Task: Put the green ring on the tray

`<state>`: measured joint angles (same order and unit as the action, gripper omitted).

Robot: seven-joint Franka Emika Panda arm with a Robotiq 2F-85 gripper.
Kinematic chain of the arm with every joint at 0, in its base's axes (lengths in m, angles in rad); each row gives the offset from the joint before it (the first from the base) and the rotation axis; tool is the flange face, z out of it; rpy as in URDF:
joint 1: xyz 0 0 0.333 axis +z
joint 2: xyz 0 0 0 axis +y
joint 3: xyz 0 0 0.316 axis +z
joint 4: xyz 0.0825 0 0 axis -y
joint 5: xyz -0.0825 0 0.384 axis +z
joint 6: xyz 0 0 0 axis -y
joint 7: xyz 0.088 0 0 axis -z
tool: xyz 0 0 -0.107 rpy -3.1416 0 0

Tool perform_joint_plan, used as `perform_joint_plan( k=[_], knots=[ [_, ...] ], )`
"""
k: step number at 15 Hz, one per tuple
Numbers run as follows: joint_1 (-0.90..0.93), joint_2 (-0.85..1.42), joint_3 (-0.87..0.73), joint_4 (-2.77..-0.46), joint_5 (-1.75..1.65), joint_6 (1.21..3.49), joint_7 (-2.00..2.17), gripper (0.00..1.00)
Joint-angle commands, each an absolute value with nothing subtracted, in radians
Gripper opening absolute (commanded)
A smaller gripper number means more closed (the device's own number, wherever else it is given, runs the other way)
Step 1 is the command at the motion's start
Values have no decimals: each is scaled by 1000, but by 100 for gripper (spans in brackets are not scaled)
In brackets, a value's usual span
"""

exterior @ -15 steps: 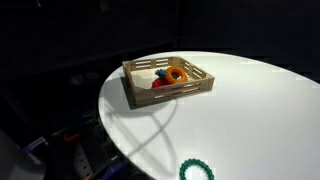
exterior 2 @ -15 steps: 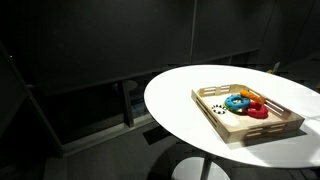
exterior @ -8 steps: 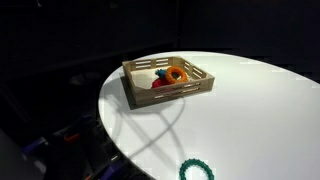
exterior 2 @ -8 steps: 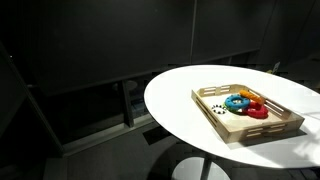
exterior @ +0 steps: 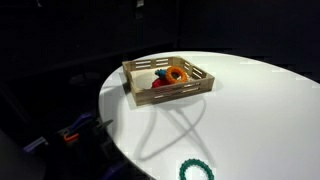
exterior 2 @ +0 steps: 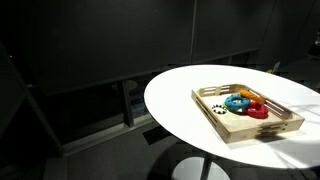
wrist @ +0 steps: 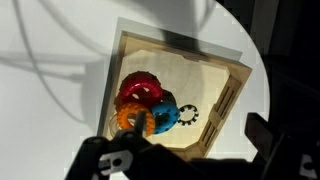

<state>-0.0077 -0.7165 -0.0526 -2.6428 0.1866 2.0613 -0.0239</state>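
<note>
The gripper [wrist: 182, 145] shows in the wrist view, at the bottom of the picture. Its dark fingers stand wide apart with nothing held between them, above the near edge of the tray [wrist: 180, 45]. In the tray lie a red ring [wrist: 138, 90], an orange ring [wrist: 133, 117], a blue ring [wrist: 163, 115] and a small black beaded ring [wrist: 190, 113], bunched together. In an exterior view the green ring [exterior: 197, 170] lies flat on the white round table [exterior: 260, 110] near its edge, well apart from the tray [exterior: 170, 95].
</note>
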Motion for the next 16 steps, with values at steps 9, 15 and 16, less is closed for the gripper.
perform_joint_plan(
  k=[9,15,16],
  knots=[
    [-187,-523,-155,-2633,32,2079,-30,100],
    [-298,-477,-201,-2669,-127,2157,-9,100],
    [-311,-467,-208,-2675,-142,2172,-4,100]
  ],
)
